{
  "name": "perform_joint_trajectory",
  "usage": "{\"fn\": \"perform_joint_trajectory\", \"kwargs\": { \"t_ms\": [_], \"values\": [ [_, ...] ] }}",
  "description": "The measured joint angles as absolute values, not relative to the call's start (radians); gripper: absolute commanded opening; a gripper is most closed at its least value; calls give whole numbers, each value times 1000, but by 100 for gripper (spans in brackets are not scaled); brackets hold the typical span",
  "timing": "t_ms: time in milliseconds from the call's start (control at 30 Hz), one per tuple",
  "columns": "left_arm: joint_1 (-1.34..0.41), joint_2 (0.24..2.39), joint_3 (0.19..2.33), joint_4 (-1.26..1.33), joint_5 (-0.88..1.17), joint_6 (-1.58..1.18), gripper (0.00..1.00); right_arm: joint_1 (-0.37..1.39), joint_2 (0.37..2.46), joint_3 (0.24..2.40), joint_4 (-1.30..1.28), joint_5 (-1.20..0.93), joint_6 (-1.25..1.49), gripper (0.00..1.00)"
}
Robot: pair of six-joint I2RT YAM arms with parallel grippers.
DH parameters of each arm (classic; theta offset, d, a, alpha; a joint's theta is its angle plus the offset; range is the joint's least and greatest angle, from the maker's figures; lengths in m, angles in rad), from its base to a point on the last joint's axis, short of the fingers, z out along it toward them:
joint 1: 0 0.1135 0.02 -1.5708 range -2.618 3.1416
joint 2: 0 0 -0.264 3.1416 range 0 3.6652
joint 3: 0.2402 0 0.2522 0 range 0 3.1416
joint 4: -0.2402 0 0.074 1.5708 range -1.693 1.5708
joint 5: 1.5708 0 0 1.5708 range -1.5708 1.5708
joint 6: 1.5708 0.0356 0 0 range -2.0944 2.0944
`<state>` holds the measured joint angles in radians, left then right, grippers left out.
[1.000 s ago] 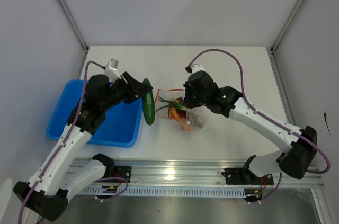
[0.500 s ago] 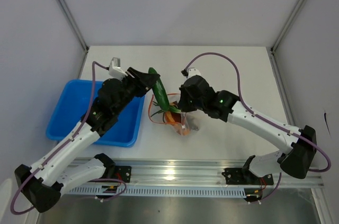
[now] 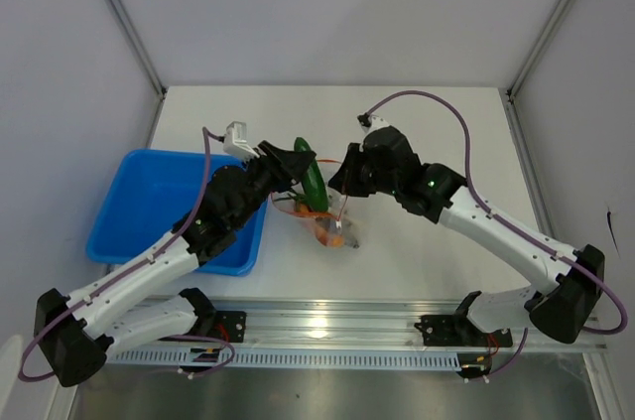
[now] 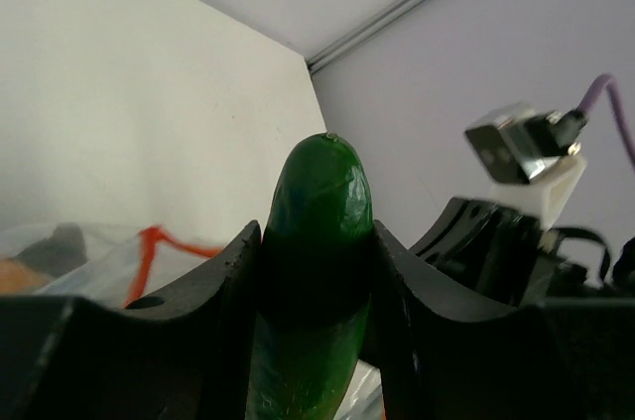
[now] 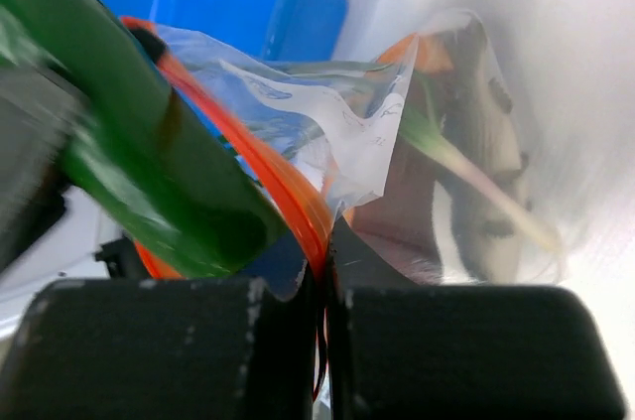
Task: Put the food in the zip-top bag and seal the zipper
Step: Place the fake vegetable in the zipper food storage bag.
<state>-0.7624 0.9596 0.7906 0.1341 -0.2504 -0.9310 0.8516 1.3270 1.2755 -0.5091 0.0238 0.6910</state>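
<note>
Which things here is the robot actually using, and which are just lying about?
In the job: long glossy dark-green toy vegetable, in left gripper; small clear plastic zip-top bag, red-orange zipper strip in right gripper.
Lying about: blue plastic tray.

Top view steeply downward, wrist views close-up, all sharing zip-top bag

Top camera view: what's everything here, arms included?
Blue plastic tray: one, blue, table's left side.
Clear plastic zip-top bag: one, transparent, table centre, between the arms.
Red-orange zipper strip: one, along the bag's mouth.
Toy food pieces: several, orange, green, brownish, inside the bag.
Glossy toy cucumber: one, dark green, by the bag's mouth.
White table: one, under everything.
Left claw: one, black, shut on the cucumber.
Right claw: one, black, pinching the zipper strip.
</note>
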Motion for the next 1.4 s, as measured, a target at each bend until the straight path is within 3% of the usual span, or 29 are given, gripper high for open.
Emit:
{"fn": "perform_joint_trajectory", "kwargs": {
  "t_ms": [133, 233, 300, 367, 433, 467, 533, 700, 1000, 1200, 1400],
  "values": [
    [-770, 938, 715, 185, -234, -896, 2, 819, 1314, 1275, -490, -9, 715, 0],
    [-771, 923, 664, 205, -220, -881, 13, 805, 1296, 1272, -485, -17, 726, 0],
    [-771, 921, 637, 215, -203, -877, 30, 794, 1278, 1262, -476, -21, 731, 0],
    [-772, 922, 620, 228, -179, -869, 39, 788, 1264, 1253, -472, -28, 734, 0],
    [-772, 928, 612, 239, -155, -856, 57, 785, 1258, 1245, -472, -36, 739, 0],
    [-773, 933, 612, 246, -142, -849, 79, 783, 1258, 1243, -471, -40, 741, 0],
    [-775, 939, 612, 253, -117, -817, 99, 783, 1258, 1239, -470, -48, 745, 0],
    [-783, 908, 637, 207, -97, -746, 100, 782, 1258, 1239, -467, -72, 743, 0],
    [-783, 728, 889, -80, -204, -571, 100, 744, 1246, 1213, -467, -126, 695, 0],
    [-783, 648, 901, -216, -309, -514, 98, 710, 1219, 1187, -473, -164, 669, 0],
    [-783, 682, 818, -298, -250, -525, 90, 694, 1208, 1185, -473, -193, 661, 0]
  ]
}}
